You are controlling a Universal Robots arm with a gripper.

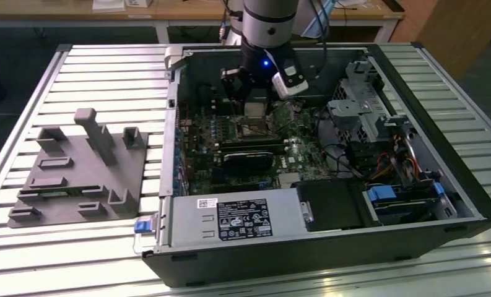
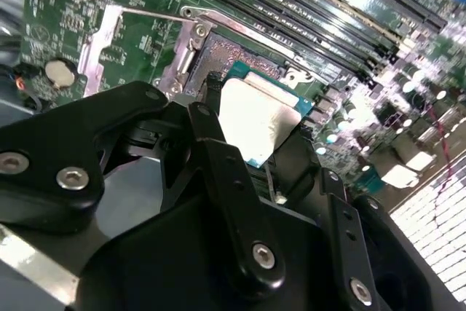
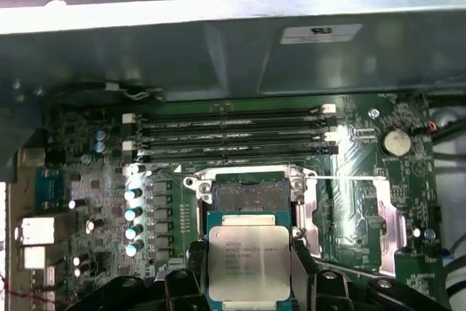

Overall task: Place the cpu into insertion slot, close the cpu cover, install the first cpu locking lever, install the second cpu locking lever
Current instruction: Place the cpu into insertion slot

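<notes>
**Desk:** While the gripper [image 3: 249, 271] stands clamped on the cpu [image 3: 247, 249], edges pinched betw. its fingers [image 2: 218, 165], what's the risk?

**Photog:** Prob. a tilted or off-centre drop: corners miss the insertion slot [image 3: 246, 193], pins bend. A grip slip wd do the same.

**Desk:** Where's the slot vs. the gripper?

**Photog:** Just below the held cpu, apart from it, lying open; on the motherboard [image 1: 204, 161] toward the PC case's [image 1: 468, 204] far wall, beside the RAM slots [image 3: 229, 132].

Your gripper [image 3: 247, 250] looks matt black, with shiny screw heads [image 2: 263, 255]. The cpu [image 3: 247, 271] has a dull, smooth silver metal lid on a green board. You see a bright metal rim on the slot [image 3: 246, 189]; the table [image 1: 104, 68] is ribbed pale metal.
</notes>
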